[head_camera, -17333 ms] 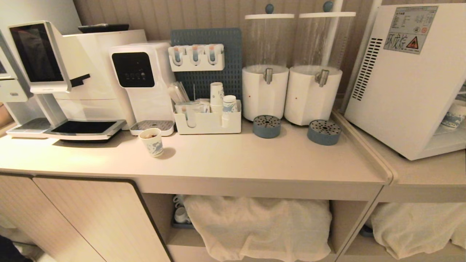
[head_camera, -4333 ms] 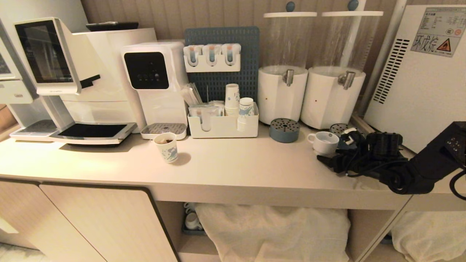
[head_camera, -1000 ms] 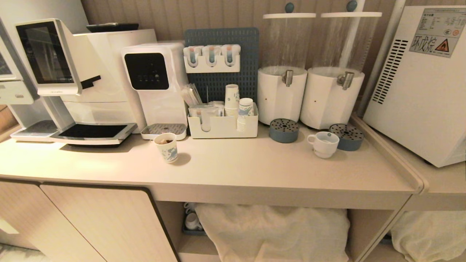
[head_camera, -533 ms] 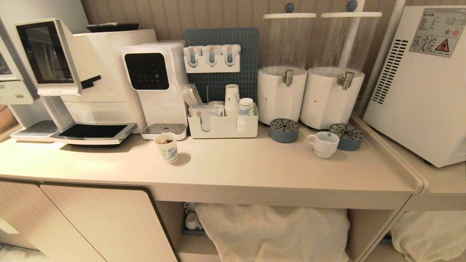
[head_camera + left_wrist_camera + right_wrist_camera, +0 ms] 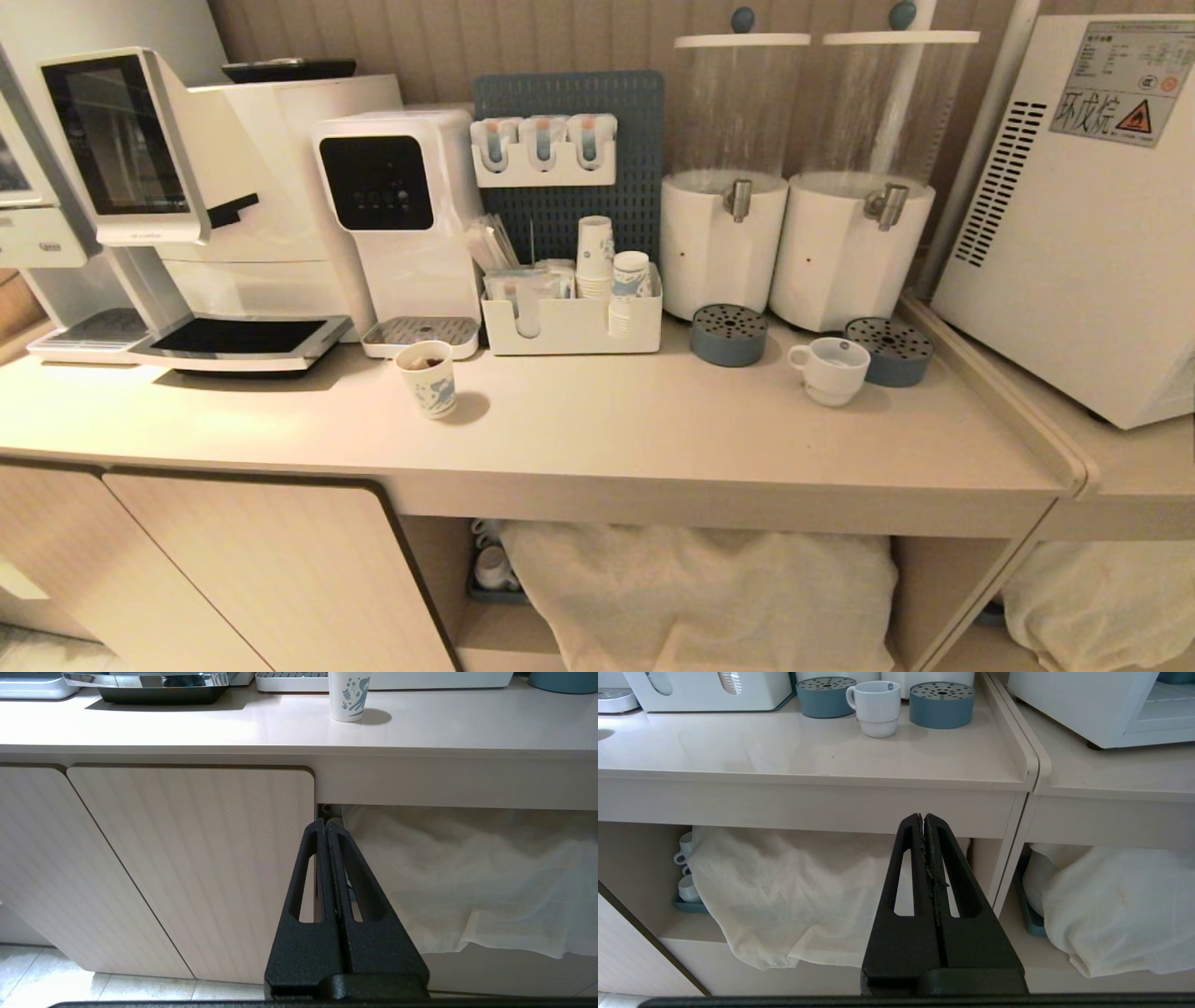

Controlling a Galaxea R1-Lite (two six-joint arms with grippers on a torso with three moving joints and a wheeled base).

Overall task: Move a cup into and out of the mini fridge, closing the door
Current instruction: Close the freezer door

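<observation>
Well, cup (image 5: 830, 370) sits on the counter (image 5: 653, 429) beside a blue drip tray (image 5: 888, 351), mini fridge (image 5: 1074, 215) off to its right. Both grippers, left (image 5: 325, 822) & right (image 5: 922, 816), parked low, pinched closed, holding nothing. Looks like the wrap-up; nothing obvious left, maybe check the door.

The mini fridge (image 5: 1074, 224) ran off the head view's right edge, so its door front and contents could not be seen there. Under the desk (image 5: 653, 439), a white cloth (image 5: 700, 597) hid most of the shelf, leaving only a few cups (image 5: 686, 868) showing. Sticker print (image 5: 1116, 70) was too small to read.
</observation>
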